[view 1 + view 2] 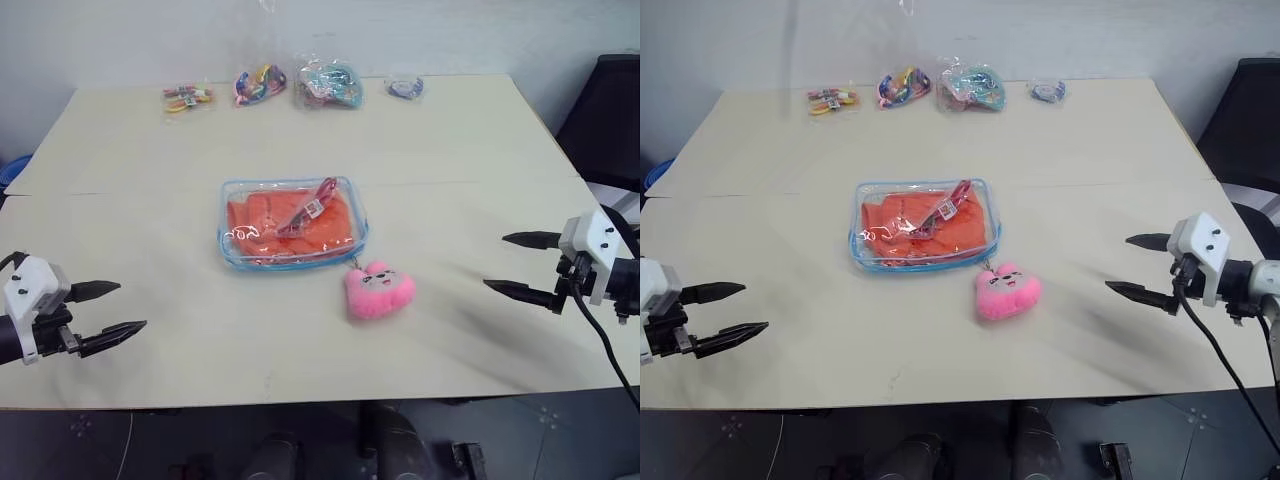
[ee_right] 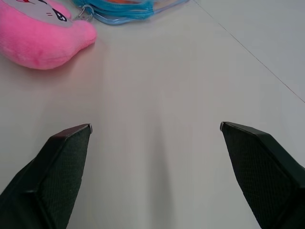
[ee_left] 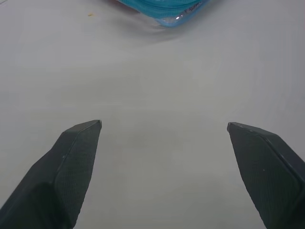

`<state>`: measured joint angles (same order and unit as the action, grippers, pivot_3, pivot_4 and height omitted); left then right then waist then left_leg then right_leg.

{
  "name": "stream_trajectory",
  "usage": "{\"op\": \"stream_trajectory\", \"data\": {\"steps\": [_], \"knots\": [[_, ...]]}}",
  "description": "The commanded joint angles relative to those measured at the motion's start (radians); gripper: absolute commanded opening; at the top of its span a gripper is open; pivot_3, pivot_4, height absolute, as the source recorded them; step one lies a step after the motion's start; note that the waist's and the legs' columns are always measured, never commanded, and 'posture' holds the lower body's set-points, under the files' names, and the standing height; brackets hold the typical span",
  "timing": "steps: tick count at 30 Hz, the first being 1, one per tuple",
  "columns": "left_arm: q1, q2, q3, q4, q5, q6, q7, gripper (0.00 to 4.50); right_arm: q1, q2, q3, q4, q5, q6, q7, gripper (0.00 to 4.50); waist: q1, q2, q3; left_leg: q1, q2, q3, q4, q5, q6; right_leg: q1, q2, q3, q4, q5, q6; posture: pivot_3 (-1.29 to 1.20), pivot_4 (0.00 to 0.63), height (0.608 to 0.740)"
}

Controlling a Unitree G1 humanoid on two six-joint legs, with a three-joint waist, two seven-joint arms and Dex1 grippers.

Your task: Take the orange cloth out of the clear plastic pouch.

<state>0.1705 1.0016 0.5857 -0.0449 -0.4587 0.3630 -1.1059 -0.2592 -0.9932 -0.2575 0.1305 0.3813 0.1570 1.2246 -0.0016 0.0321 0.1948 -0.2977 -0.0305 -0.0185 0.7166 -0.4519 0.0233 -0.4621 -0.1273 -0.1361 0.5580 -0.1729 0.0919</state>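
Observation:
The clear plastic pouch [image 1: 292, 222] with light blue edging lies flat in the middle of the table. The orange cloth [image 1: 290, 220] is folded inside it, and a pink plush heart charm [image 1: 378, 289] hangs from its near right corner. My left gripper [image 1: 118, 309] hovers open over the table's near left part, well apart from the pouch. My right gripper [image 1: 508, 264] hovers open at the near right, pointing toward the charm with nothing between its fingers. A corner of the pouch [image 3: 167, 9] and the charm [image 2: 40, 36] show in the wrist views.
Several small clear bags of colourful trinkets [image 1: 262, 85] lie in a row along the table's far edge. A seam [image 1: 120, 190] runs across the tabletop behind the pouch. A dark chair [image 1: 610, 120] stands beyond the right edge.

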Motion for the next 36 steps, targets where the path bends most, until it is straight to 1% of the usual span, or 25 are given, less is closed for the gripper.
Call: {"op": "stream_trajectory", "data": {"steps": [1, 9, 19, 24, 28, 30, 32, 34, 36], "knots": [[0.010, 0.007, 0.025, -0.018, 0.010, -0.015, 0.000, 4.47, -0.004, -0.011, -0.029, 0.006, 0.007, -0.010, -0.001, 4.50, 0.000, 0.000, 0.000, 0.000, 0.000, 0.000, 0.000, 0.000, 0.000, 0.000, 0.000, 0.000, 0.000, 0.000, 0.000, 0.00, 0.150, 0.740], [-0.009, 0.002, 0.022, -0.009, 0.014, -0.008, 0.023, 4.47, -0.011, -0.006, -0.024, 0.014, 0.002, -0.019, -0.010, 4.50, 0.000, 0.000, 0.000, 0.000, 0.000, 0.001, 0.000, 0.000, 0.000, -0.001, 0.001, 0.000, 0.000, 0.000, 0.000, 0.00, 0.150, 0.740], [-0.030, -0.002, 0.013, -0.010, -0.011, 0.040, 0.024, 4.47, 0.003, -0.010, -0.039, -0.003, 0.039, 0.038, 0.002, 4.50, 0.000, 0.000, 0.000, 0.000, 0.000, 0.001, 0.000, 0.000, 0.000, -0.001, 0.001, 0.000, 0.000, 0.000, 0.000, 0.00, 0.150, 0.740], [-0.079, -0.012, -0.003, -0.006, -0.013, 0.041, 0.046, 4.47, 0.007, 0.000, -0.045, -0.027, 0.059, 0.060, -0.008, 4.50, 0.000, 0.000, 0.000, 0.000, 0.000, 0.001, 0.000, 0.000, 0.000, -0.001, 0.001, 0.001, 0.000, 0.001, 0.000, 0.00, 0.150, 0.740], [-0.078, -0.016, -0.004, -0.019, -0.023, 0.057, 0.037, 4.47, 0.024, 0.000, -0.048, -0.052, 0.069, 0.072, -0.013, 4.50, 0.000, 0.000, 0.000, 0.000, 0.000, 0.002, 0.000, 0.000, 0.000, -0.001, 0.001, 0.001, 0.000, 0.001, 0.000, 0.00, 0.150, 0.740], [-0.074, -0.020, -0.006, -0.031, -0.037, 0.071, 0.031, 4.47, 0.025, 0.000, -0.049, -0.054, 0.070, 0.075, -0.016, 4.50, 0.000, 0.000, 0.000, 0.001, 0.000, 0.002, 0.000, 0.000, 0.000, -0.001, 0.001, 0.001, 0.000, 0.001, 0.000, 0.00, 0.150, 0.740], [-0.111, -0.047, -0.009, -0.068, -0.083, 0.123, 0.067, 4.47, 0.022, 0.005, -0.046, -0.075, 0.072, 0.083, -0.034, 4.50, 0.001, 0.000, 0.000, 0.000, 0.000, 0.002, 0.000, 0.000, 0.000, -0.001, 0.001, 0.001, 0.000, 0.001, 0.000, 0.00, 0.150, 0.740], [-0.153, -0.072, -0.045, -0.137, -0.113, 0.172, 0.110, 4.47, 0.023, 0.019, -0.041, -0.139, 0.085, 0.108, -0.065, 4.50, 0.003, 0.000, 0.000, 0.001, 0.000, 0.002, 0.001, 0.000, 0.000, -0.001, 0.001, 0.002, 0.001, 0.001, 0.000, 0.00, 0.150, 0.740], [-0.215, -0.102, -0.095, -0.217, -0.160, 0.235, 0.155, 4.47, 0.033, 0.042, -0.040, -0.247, 0.126, 0.167, -0.102, 4.50, 0.006, 0.000, 0.000, 0.001, 0.000, 0.001, 0.003, 0.000, 0.000, -0.001, 0.001, 0.003, 0.001, 0.002, 0.000, 0.00, 0.150, 0.740]]}}
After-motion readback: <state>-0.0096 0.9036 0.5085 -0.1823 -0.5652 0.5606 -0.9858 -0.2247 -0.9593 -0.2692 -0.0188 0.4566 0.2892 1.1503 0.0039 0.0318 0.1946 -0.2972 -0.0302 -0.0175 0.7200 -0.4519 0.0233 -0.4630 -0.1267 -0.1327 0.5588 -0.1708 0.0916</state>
